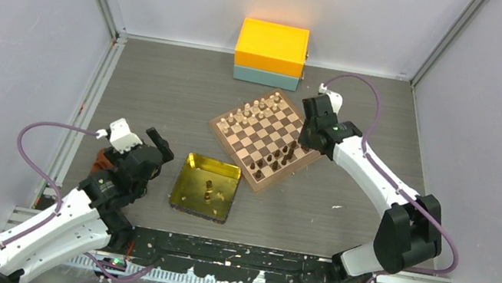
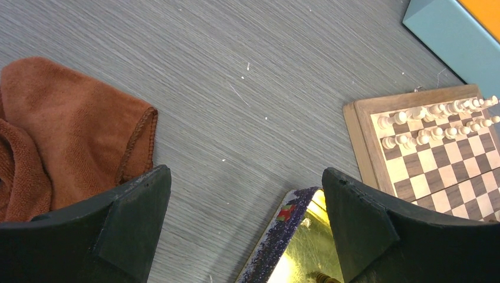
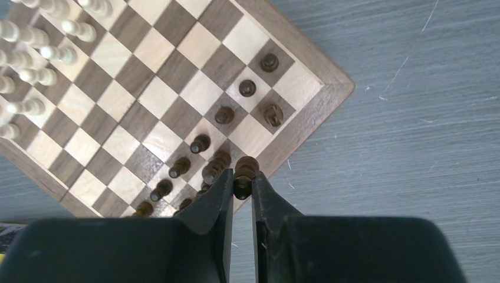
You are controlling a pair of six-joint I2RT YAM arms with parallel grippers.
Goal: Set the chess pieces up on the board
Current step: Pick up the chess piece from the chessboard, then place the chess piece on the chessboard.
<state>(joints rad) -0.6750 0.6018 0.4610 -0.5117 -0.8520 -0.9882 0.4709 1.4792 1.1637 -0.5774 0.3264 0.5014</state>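
The right tool (image 3: pixel 242 178) is clamped on one dark piece (image 3: pixel 246 165), pinched between the fingertips with its head showing just past them. It hangs over the board (image 3: pixel 321 109) at the edge nearest the tool, by the back row. I judge the piece is bound for a free square there. The narrow pinch suits slipping it in between neighbours without knocking them.

Just left of the fingers stand the dark pieces (image 3: pixel 199 143) already set. Seven run in a line away from the tool along the second row, and one stands alone in the back row ahead. A crowded few stand close by the left finger, and I cannot count those surely. The corner square ahead and to the right is bare. Far to the left, across the board, the pale pieces (image 3: pixel 35 71) stand in two rows, partly cut off by the frame.

The left tool (image 2: pixel 244 177) has its fingers wide apart and holds nothing. It hovers over bare counter (image 2: pixel 247 88), probably waiting its turn. Under its right finger lies the one gold tray (image 2: pixel 293 244), where the top view shows two dark pieces not yet moved. To the tool's left lies one brown cloth (image 2: pixel 71 135). Far ahead to the right sits one orange-and-teal box (image 2: pixel 448 35).
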